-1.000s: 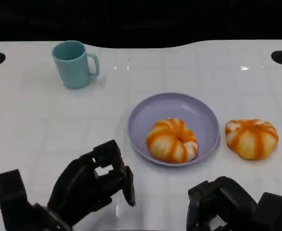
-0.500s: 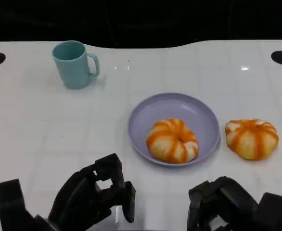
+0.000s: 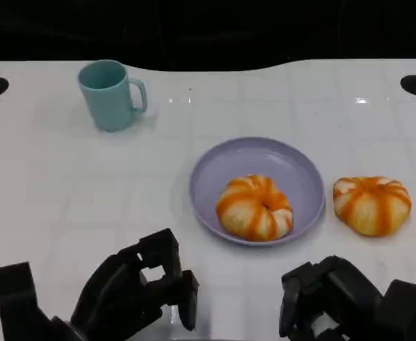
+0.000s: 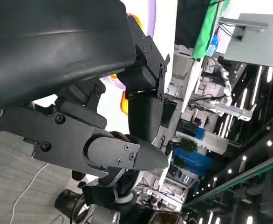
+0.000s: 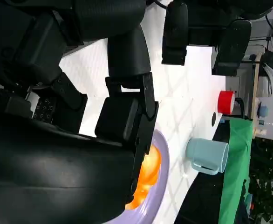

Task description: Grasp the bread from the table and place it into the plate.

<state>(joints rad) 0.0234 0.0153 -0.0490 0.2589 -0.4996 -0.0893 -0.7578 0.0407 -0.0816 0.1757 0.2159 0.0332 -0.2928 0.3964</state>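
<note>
Glossy round lavender plate [image 3: 293,165] with striped orange bread [image 3: 254,207]; both black hands [image 3: 133,291] [image 3: 336,302] curled, clenched, holding nothing.

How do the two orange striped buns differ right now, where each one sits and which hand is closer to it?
The bun in the plate lies inside the lavender plate; the bun on the table rests on the bare white table, right of the plate. The table bun lies nearest the right hand. Both are round, orange-and-white striped, untouched.
</note>
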